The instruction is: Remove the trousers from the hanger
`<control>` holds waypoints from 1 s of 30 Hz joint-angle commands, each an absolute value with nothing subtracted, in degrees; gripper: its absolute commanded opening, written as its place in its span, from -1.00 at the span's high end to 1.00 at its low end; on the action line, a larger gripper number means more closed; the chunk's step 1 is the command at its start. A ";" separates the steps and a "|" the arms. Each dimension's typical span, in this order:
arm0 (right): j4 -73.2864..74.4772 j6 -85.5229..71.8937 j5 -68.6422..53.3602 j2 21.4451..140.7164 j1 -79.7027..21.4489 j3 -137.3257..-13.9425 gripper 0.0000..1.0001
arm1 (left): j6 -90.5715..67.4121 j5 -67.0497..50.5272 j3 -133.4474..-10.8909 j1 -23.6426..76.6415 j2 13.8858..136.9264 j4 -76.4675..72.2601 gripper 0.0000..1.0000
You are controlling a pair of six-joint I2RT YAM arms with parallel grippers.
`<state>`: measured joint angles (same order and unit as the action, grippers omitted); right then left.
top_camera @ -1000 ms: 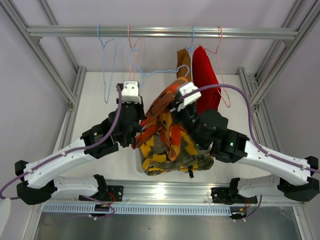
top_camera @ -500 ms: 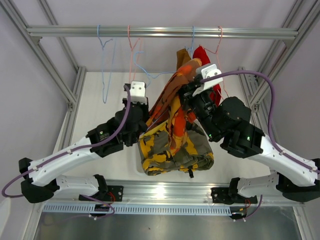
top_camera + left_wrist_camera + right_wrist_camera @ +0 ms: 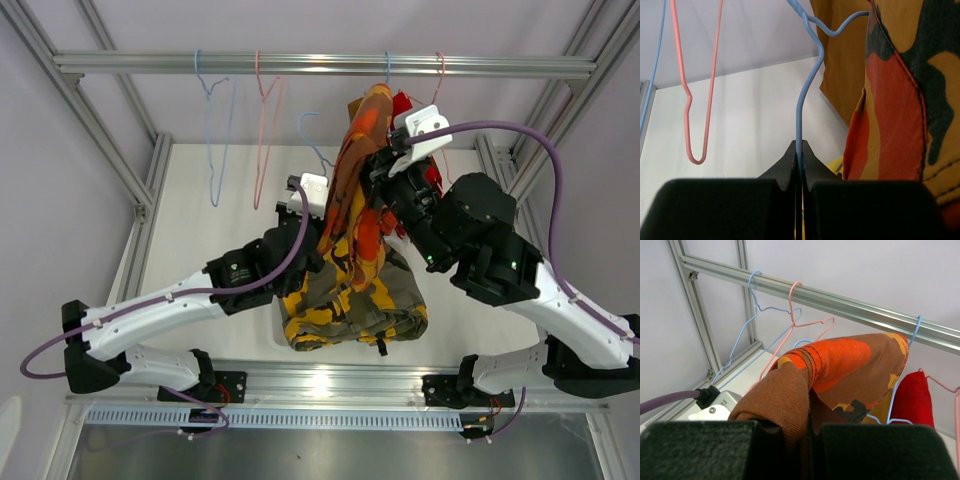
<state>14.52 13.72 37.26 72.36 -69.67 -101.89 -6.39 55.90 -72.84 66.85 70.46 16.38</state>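
Note:
My right gripper (image 3: 383,172) is shut on the orange-red patterned trousers (image 3: 352,205) and holds them high, just under the rail; the cloth fills its jaws in the right wrist view (image 3: 810,432). My left gripper (image 3: 320,218) is shut on the wire of a blue hanger (image 3: 312,135), seen pinched between the fingers in the left wrist view (image 3: 799,155), close left of the patterned trousers (image 3: 900,100). The camouflage trousers (image 3: 345,305) lie in a pile below. The red trousers (image 3: 912,395) hang on a pink hanger at the right. A brown pair (image 3: 840,65) hangs behind.
The aluminium rail (image 3: 200,64) runs across the top. An empty blue hanger (image 3: 212,130) and an empty pink hanger (image 3: 265,130) hang at its left. Frame posts stand at both sides (image 3: 130,180).
My right gripper has risen towards the rail with the patterned trousers. My left gripper has moved right and forward, taking the blue hanger with it.

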 commanded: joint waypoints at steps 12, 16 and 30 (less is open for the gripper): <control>17.22 14.85 37.62 61.70 -69.96 -110.57 1.00 | -1.58 57.92 -71.63 68.03 76.46 14.68 0.99; 18.10 15.12 38.23 60.21 -70.05 -109.69 1.00 | -0.09 57.92 -70.58 68.03 76.82 12.48 0.99; 21.62 16.00 40.08 57.31 -70.05 -108.81 1.00 | -7.37 58.80 -68.38 69.08 73.92 25.91 0.99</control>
<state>34.48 15.20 38.81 61.56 -69.80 -104.84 -4.27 56.71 -70.76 69.23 75.11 14.57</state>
